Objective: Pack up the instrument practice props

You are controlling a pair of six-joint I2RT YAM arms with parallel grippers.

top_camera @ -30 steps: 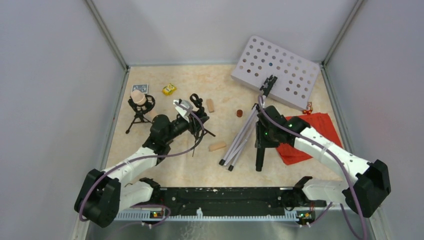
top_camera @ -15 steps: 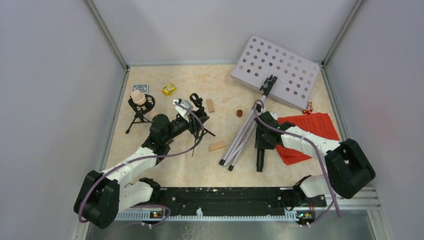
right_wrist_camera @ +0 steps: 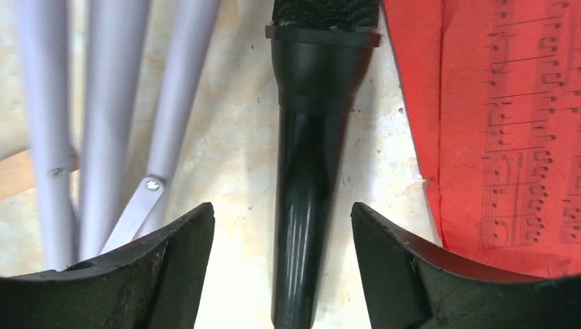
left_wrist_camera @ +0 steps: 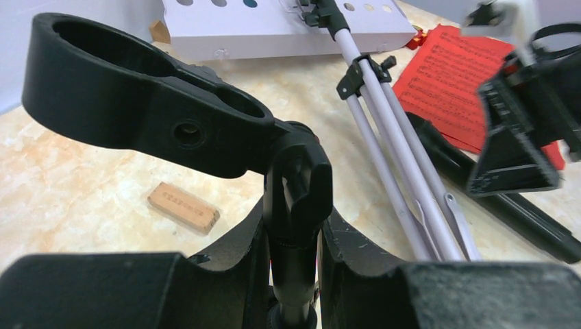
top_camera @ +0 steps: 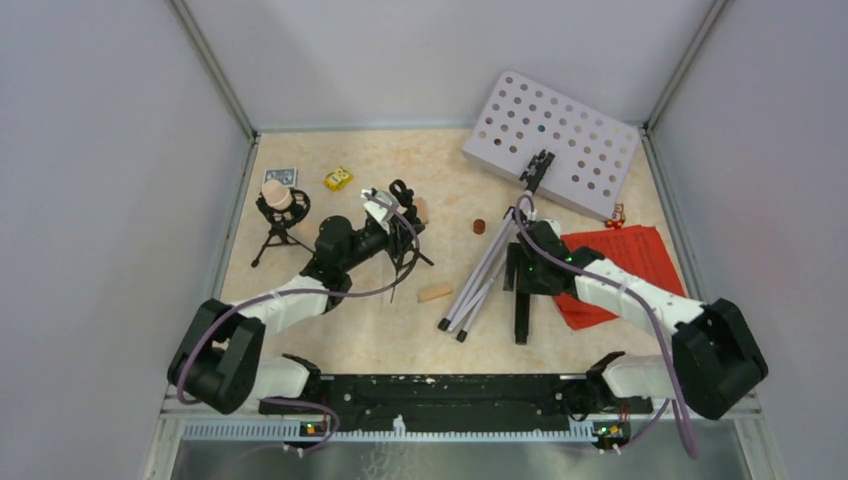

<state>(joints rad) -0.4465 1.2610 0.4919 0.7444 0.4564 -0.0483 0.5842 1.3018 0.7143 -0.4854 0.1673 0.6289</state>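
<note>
biggest piece first: the white perforated music desk (top_camera: 552,140) lies in the far right corner, and its silver tripod legs (top_camera: 482,278) are folded and pointing back toward the arms. it's likely light but long and unwieldy, so best gripped near the hub. beside it are the red sheet-music pages (top_camera: 625,262), floppy, an edge-pinch job. the right gripper (right_wrist_camera: 281,223) stands wide open astride the black microphone (right_wrist_camera: 312,137), which lies between legs and pages, untouched. it's rigid and slick, so take it mid-barrel. the left gripper (left_wrist_camera: 293,274) is clamped on the stem of a small black tripod (left_wrist_camera: 294,185), spindly and probably featherweight.
</note>
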